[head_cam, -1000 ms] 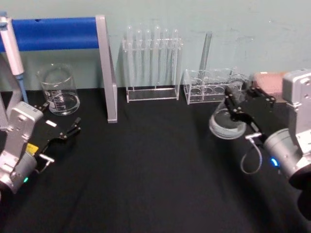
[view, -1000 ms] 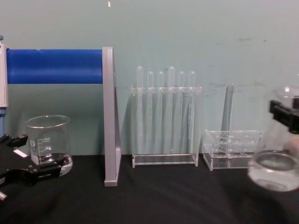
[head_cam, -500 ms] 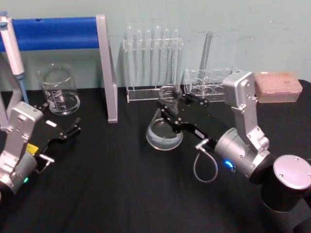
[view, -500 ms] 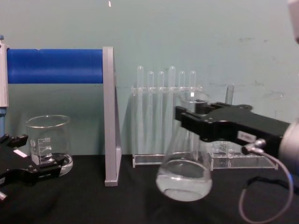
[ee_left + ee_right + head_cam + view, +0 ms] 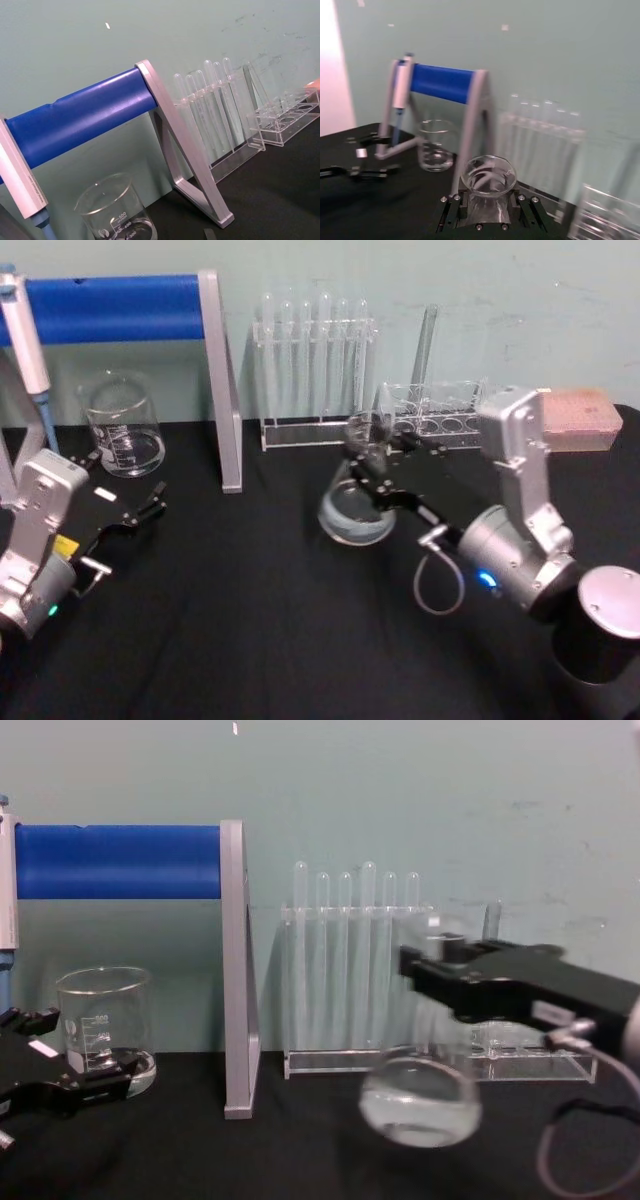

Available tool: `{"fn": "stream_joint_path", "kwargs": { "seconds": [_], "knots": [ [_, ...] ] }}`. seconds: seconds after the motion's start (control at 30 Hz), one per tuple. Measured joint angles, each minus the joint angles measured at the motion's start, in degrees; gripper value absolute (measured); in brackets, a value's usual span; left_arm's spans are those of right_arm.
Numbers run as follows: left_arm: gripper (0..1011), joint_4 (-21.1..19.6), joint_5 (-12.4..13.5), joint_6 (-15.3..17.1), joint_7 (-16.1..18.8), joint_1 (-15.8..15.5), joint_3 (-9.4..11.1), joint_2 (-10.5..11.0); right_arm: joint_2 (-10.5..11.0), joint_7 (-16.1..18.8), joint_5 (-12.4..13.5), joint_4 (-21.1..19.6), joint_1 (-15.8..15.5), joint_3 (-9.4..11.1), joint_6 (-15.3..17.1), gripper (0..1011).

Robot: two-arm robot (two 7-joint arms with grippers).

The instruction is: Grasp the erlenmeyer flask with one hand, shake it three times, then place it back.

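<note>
Step in hand: the shaking, by my reading. The flask is gripped and off its resting place; how many shakes are done cannot be read from this moment.
Right gripper [image 5: 367,453]: clamped on the neck of the erlenmeyer flask [image 5: 354,510], just under the flared rim, one black finger on each side. The right wrist view looks at a slant from above on the open mouth between them.
Flask position: in front of the test tube rack [image 5: 315,370], near the middle of the black table [image 5: 250,630]. In the chest view the round base hangs below the gripper and looks clear of the tabletop.
Flask attitude: tilted, base swung a little toward the robot's left of the neck.
Contents: possibly a little clear liquid in the base; cannot be sure.
Left gripper [image 5: 135,515]: parked low at the left, fingers apart, holding nothing, near the glass beaker [image 5: 120,430].
Next move calls for: finishing the back-and-forth swings with a firm grip on the neck, then bringing the flask upright, lowering the base flat onto the table and only then letting go.
Caution: the rack stands close behind the swing path.
</note>
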Motion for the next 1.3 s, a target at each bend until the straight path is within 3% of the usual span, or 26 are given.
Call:
{"fn": "stream_joint_path", "kwargs": {
  "seconds": [0.23, 0.33, 0.6, 0.7, 0.9, 1.0, 1.3],
  "knots": [
    [1001, 0.0, 0.0, 0.0, 0.0, 0.0, 0.0, 0.0, 0.9, -5.6, 0.0, -3.0, -3.6, 4.4, 0.4, 456],
    [1001, 0.0, 0.0, 0.0, 0.0, 0.0, 0.0, 0.0, 0.9, -8.4, -0.5, -4.6, -5.9, 7.4, 0.7, 456],
    [1001, 0.0, 0.0, 0.0, 0.0, 0.0, 0.0, 0.0, 0.4, -11.7, -1.7, -6.9, -9.1, 11.8, 1.3, 456],
    [1001, 0.0, 0.0, 0.0, 0.0, 0.0, 0.0, 0.0, 0.1, -11.8, -2.0, -7.1, -9.5, 12.5, 1.4, 456],
    [1001, 0.0, 0.0, 0.0, 0.0, 0.0, 0.0, 0.0, -0.3, -10.1, -2.2, -6.4, -8.7, 12.4, 1.4, 456],
    [1001, 0.0, 0.0, 0.0, 0.0, 0.0, 0.0, 0.0, -0.3, -7.9, -2.0, -5.5, -7.5, 11.3, 1.3, 456],
    [1001, 0.0, 0.0, 0.0, 0.0, 0.0, 0.0, 0.0, 0.7, 0.1, 0.2, -1.8, -3.0, 4.8, 0.4, 456]
  ]
}}
